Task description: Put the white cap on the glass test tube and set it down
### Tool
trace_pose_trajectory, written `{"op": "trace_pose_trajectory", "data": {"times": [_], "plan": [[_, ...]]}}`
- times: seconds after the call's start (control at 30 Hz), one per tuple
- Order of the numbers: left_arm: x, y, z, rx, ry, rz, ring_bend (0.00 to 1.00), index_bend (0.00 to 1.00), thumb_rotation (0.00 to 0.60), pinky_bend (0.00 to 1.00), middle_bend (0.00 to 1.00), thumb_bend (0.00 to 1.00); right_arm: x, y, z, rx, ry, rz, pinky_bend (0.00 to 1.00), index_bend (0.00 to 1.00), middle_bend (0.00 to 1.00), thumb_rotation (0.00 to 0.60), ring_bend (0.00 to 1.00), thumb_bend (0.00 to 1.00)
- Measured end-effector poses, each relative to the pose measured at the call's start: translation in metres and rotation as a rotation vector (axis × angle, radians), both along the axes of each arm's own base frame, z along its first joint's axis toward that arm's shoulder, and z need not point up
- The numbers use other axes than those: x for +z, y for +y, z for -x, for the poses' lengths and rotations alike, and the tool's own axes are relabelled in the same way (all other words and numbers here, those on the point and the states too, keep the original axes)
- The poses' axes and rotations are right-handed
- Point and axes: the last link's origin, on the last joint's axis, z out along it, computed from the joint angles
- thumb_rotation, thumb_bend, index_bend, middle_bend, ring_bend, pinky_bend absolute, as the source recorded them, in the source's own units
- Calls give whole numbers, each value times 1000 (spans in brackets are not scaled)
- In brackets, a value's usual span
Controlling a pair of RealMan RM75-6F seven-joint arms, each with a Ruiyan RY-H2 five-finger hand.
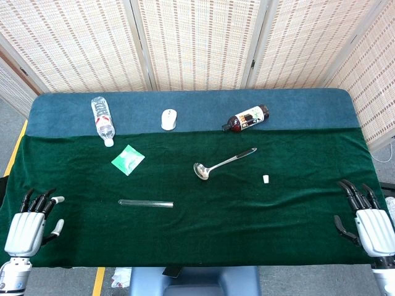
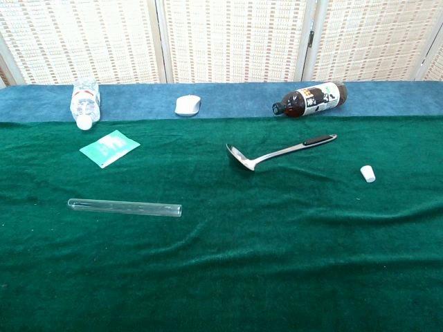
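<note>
- My left hand sits at the near-left edge of the bench, fingers spread, holding nothing.
- My right hand sits at the near-right edge, fingers apart, also holding nothing.
- Neither hand shows in the chest view.
- Glass test tube lies flat on the green cloth, left of centre, well apart from both hands.
- White cap lies on the cloth far right of the tube, not on it.
- Ladle lies between tube and cap, further back, bowl to the left.
- Green packet lies behind the tube.
- Along the blue back strip: clear water bottle lying down, white mouse, dark bottle on its side.
</note>
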Motion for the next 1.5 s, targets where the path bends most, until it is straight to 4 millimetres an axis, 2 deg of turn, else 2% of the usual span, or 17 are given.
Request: {"op": "trace_pose_trajectory", "data": {"times": [0.5,0.6,0.67,0.73,0.77,0.9,1.07,1.17,1.33,1.5], "plan": [[-1,-1,1,-4,-2,2,224,307,600,6,186,404,0,2,1,-2,3,-1,0,0,107,600,175,511],[-1,-1,1,-6,-2,0,223,304,600,7,187,404,-1,0,1,-2,12,-8,0,0,129,600,208,511],[-1,0,1,-7,-4,0,223,304,600,7,188,404,-2,-2,0,-1,21,-10,11,0,173,600,266,511],[-1,0,1,-7,-4,0,223,304,600,7,188,404,-3,-6,-1,0,32,-12,94,0,222,600,334,511],[-1,0,1,-7,-4,1,223,304,600,7,188,404,-4,-9,-2,1,41,-14,171,4,254,600,381,511],[-3,-1,2,-6,-3,6,223,303,600,7,188,404,-9,-22,-5,-5,61,-31,554,37,406,600,655,511],[-3,-2,3,0,-1,9,223,301,600,7,188,404,-23,-45,-8,-26,71,-102,800,82,612,600,897,511],[-3,-2,4,3,0,8,223,301,600,7,188,404,-35,-62,-12,-36,67,-161,890,118,727,600,995,517],[-4,-2,4,7,4,13,223,301,600,7,188,404,-59,-88,-18,-53,63,-267,972,161,823,600,1000,613],[-5,-2,5,14,10,20,223,300,600,6,188,403,-88,-115,-25,-85,61,-386,996,189,851,600,1000,666]]}}
